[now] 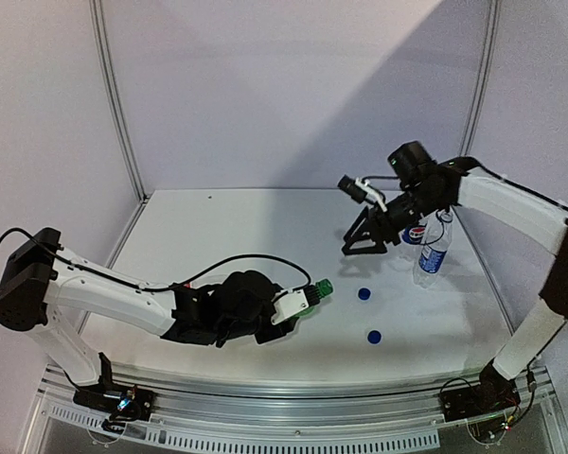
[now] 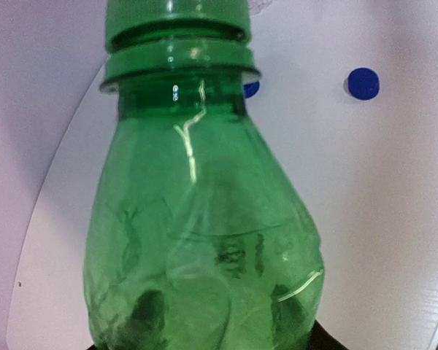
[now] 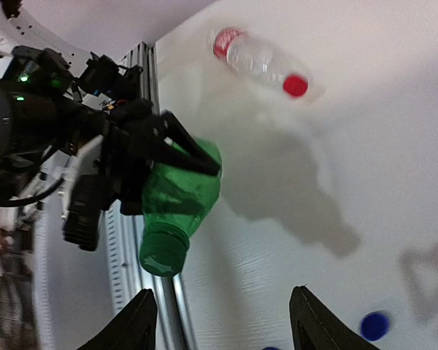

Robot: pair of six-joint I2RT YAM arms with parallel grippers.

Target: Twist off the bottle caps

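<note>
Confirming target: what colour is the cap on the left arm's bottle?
Green cap, like its bottle; clearest in left wrist view.
</note>
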